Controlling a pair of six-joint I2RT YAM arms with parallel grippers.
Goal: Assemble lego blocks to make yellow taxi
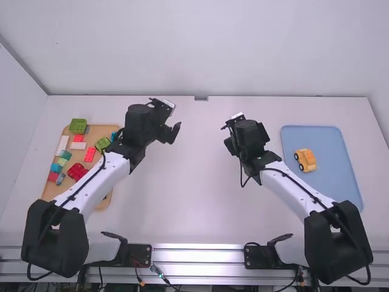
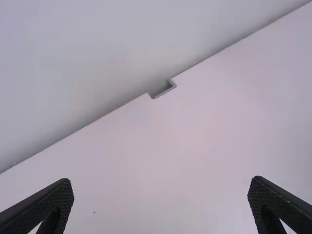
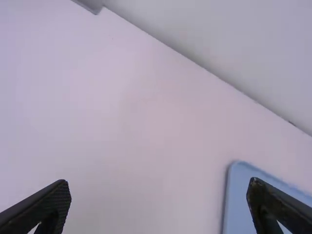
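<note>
At the high view's right, the yellow car [image 1: 306, 160] on the blue tray [image 1: 335, 185] lies rightward of the nearer, wide-spread right gripper [image 3: 158, 187].

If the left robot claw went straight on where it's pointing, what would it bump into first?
Probably the white table: it lies ahead of the left gripper's open fingers, with no block between. Depth is hard to judge, so it might be the wall behind.
</note>
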